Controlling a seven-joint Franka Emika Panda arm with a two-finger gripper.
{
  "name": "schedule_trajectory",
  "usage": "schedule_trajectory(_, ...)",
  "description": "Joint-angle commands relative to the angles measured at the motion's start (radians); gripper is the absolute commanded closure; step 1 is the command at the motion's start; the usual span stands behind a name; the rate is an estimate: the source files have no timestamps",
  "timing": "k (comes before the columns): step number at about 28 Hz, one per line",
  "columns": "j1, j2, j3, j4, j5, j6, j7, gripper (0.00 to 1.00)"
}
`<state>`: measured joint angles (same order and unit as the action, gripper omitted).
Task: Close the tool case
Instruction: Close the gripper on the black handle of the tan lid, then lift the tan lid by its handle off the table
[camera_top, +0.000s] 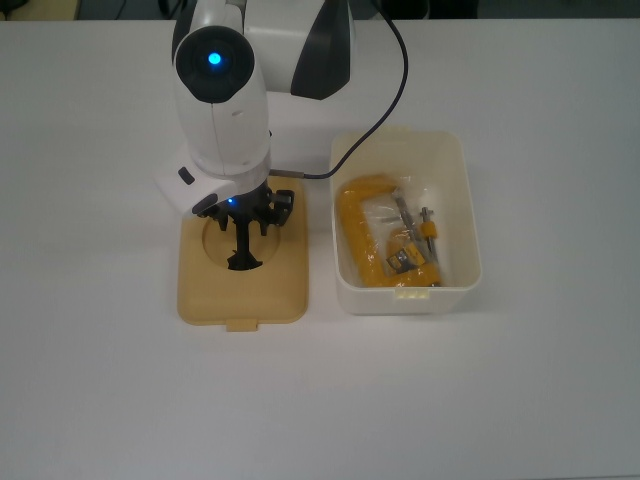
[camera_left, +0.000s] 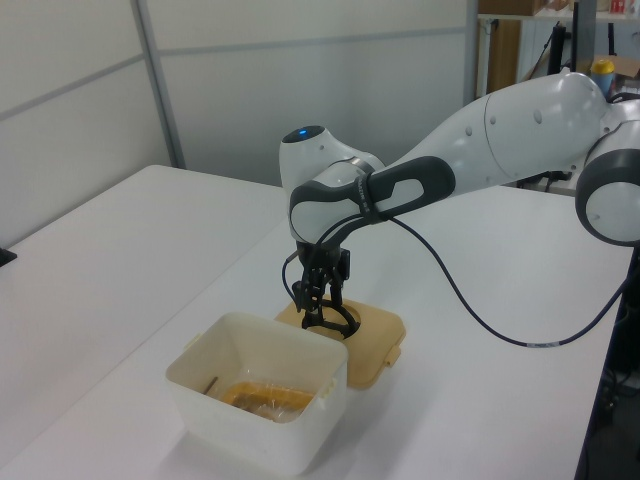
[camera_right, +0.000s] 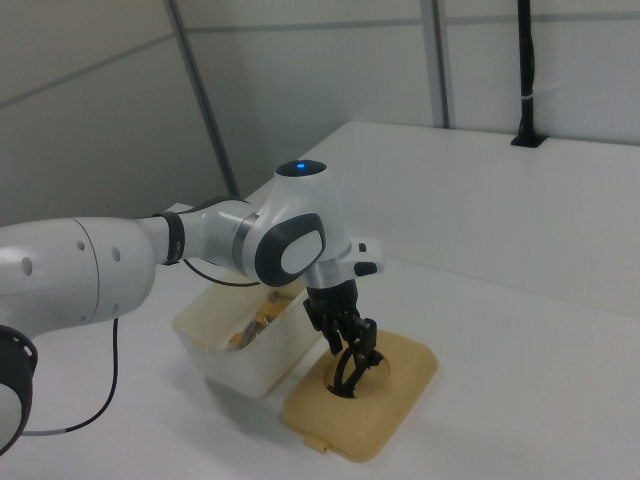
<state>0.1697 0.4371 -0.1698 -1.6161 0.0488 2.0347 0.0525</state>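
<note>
Two parts to the tool case, lying apart and not yet joined. White tub (camera_top: 400, 300) standing open on the top view's right; tan lid (camera_top: 200, 295) flat on the table just beside it on the top view's left, with a narrow strip of bare surface between them. Round recess in the lid facing up, black handle (camera_top: 243, 250) standing across it. Inside the tub: a yellow C-clamp (camera_top: 355, 230) with clear wrapping around it.

Gripper (camera_top: 240, 215) low over the far end of the handle, pointing straight down, fingers spread – one to each side of the handle. Contact with the handle: cannot tell. Nothing held. Blue light showing on top of the white arm (camera_top: 220, 100), and a black cable (camera_top: 385, 90) looping from the wrist over the table behind the tub.

Surface: plain white table (camera_top: 500, 400), flat and matt. In the left view, tub (camera_left: 255, 420) nearest the camera with the lid (camera_left: 375, 345) behind it; in the right view, lid (camera_right: 400, 400) nearest with the tub behind.

Room: pale wall panels (camera_left: 300, 50) with a grey upright strip behind the table in the left view; a black post (camera_right: 525, 70) at the far table edge in the right view.

Edges and free room – wide bare table on all sides of both parts in the top view, neither near an edge. Tightest spot: the gap between lid and tub.
</note>
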Motion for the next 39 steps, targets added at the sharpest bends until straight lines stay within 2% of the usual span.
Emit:
schedule_trajectory(1, -0.004, -0.012, 0.003, -0.022, -0.018, 0.025, -0.005, 0.94)
schedule_trajectory(2, -0.004, -0.012, 0.003, -0.021, -0.018, 0.025, -0.005, 1.00)
schedule_trajectory(18, -0.016, -0.040, -0.004, -0.010, -0.012, -0.004, -0.010, 1.00)
schedule_trajectory(24, -0.050, -0.061, -0.007, 0.068, 0.009, -0.157, -0.098, 1.00)
schedule_trajectory(29, -0.067, -0.092, -0.008, 0.116, 0.023, -0.231, -0.117, 1.00)
schedule_trajectory(39, -0.071, -0.135, -0.001, 0.177, 0.026, -0.294, -0.102, 1.00)
